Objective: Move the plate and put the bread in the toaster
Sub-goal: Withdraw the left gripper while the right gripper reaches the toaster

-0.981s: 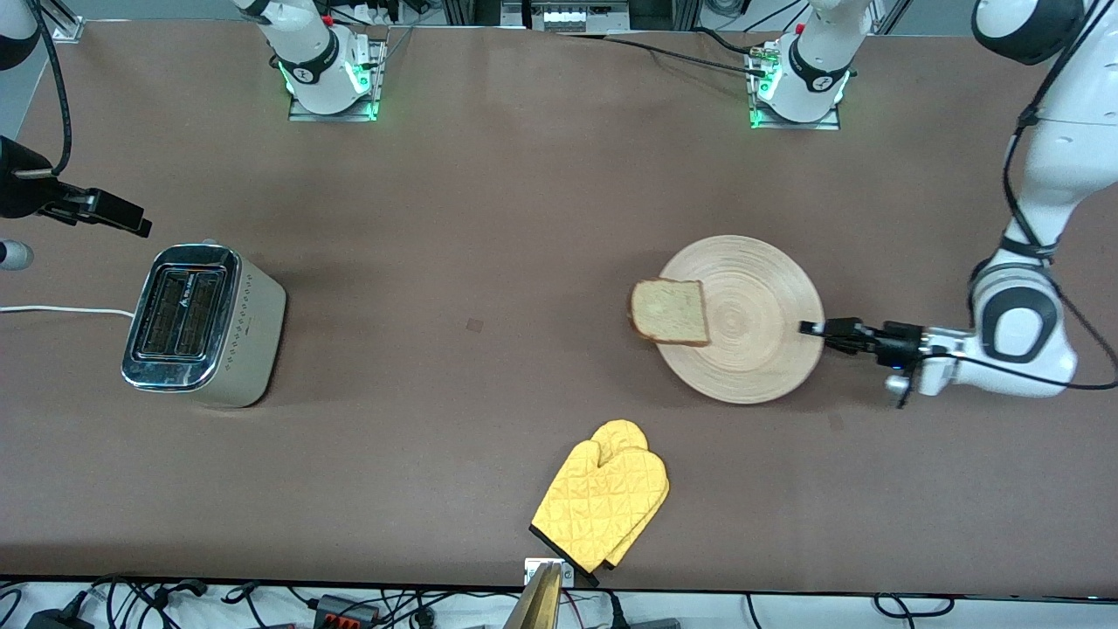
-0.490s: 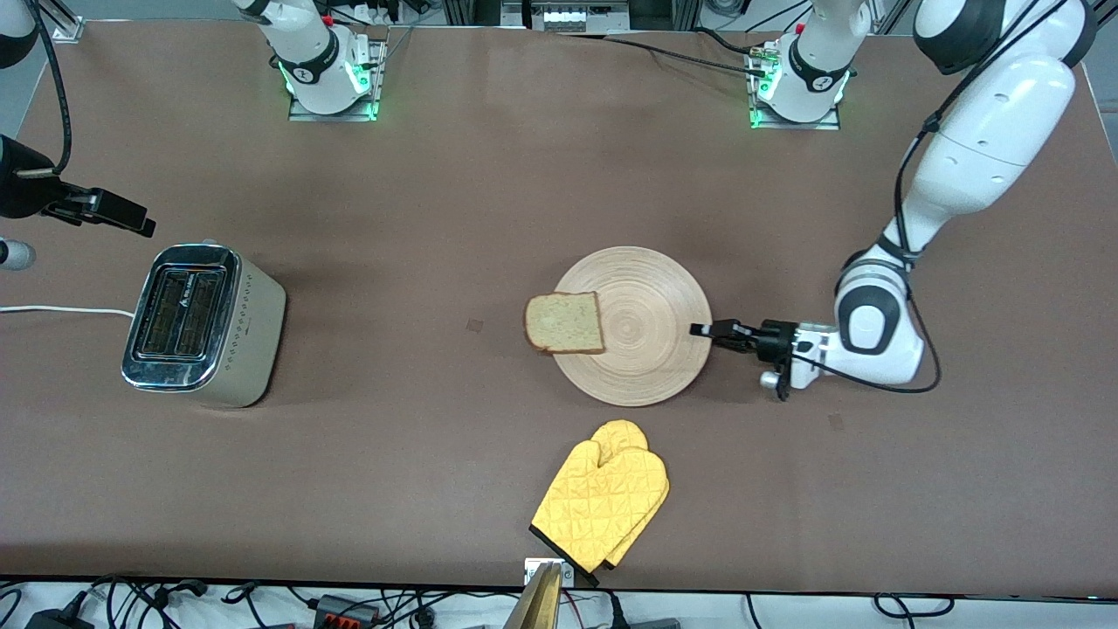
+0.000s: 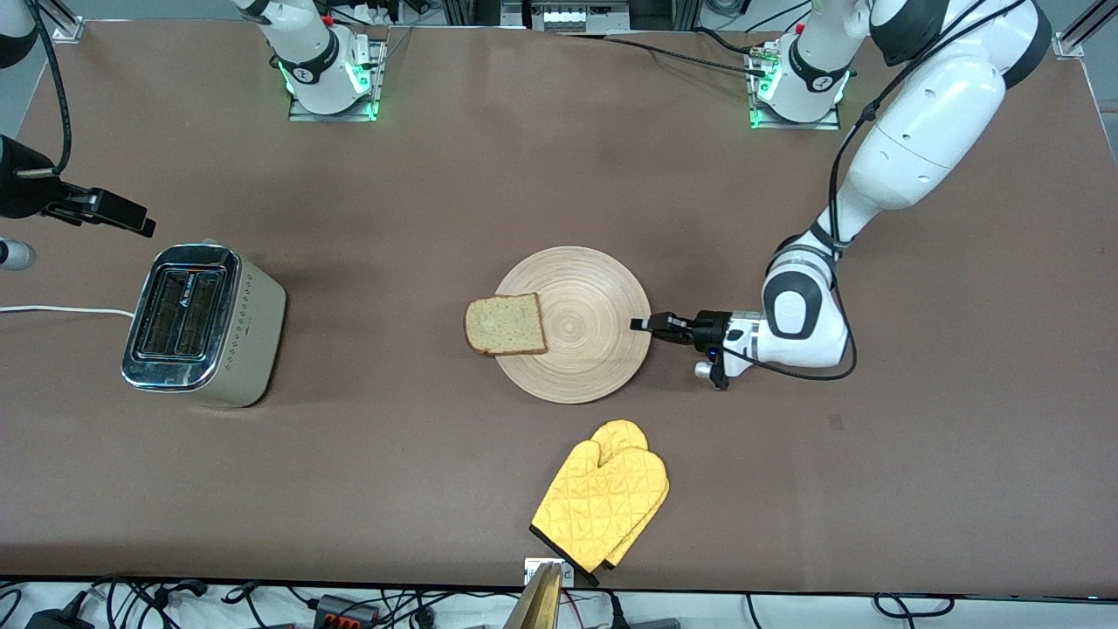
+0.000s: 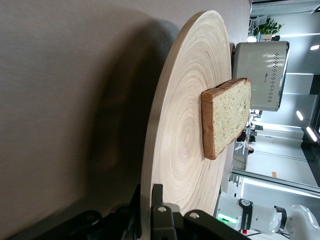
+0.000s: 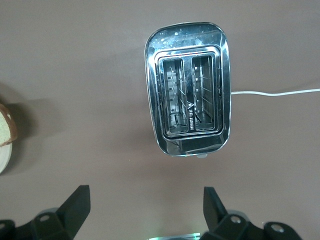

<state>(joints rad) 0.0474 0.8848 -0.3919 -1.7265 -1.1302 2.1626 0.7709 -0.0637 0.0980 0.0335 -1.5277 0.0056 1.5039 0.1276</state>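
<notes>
Fingers of the left gripper (image 3: pixel 645 324) pinch the plate (image 3: pixel 594 349) rim at mid-table; bread (image 3: pixel 506 325) rides its toaster-side edge, overhanging. Toaster (image 3: pixel 203 325) sits well apart toward the right arm's end, slots empty. Right gripper (image 5: pixel 145 210) waits above it, fingers apart. Yellow mitt (image 3: pixel 603 492) lies nearer the camera, off the route.

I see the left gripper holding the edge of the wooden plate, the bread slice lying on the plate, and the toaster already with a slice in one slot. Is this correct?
Not entirely. The toaster holds nothing: the right wrist view looks straight down into both slots and shows only bare wire racks. The rest stands: the left gripper is shut on the rim of the plate, and the bread lies on the plate, overhanging its edge toward the toaster.
</notes>
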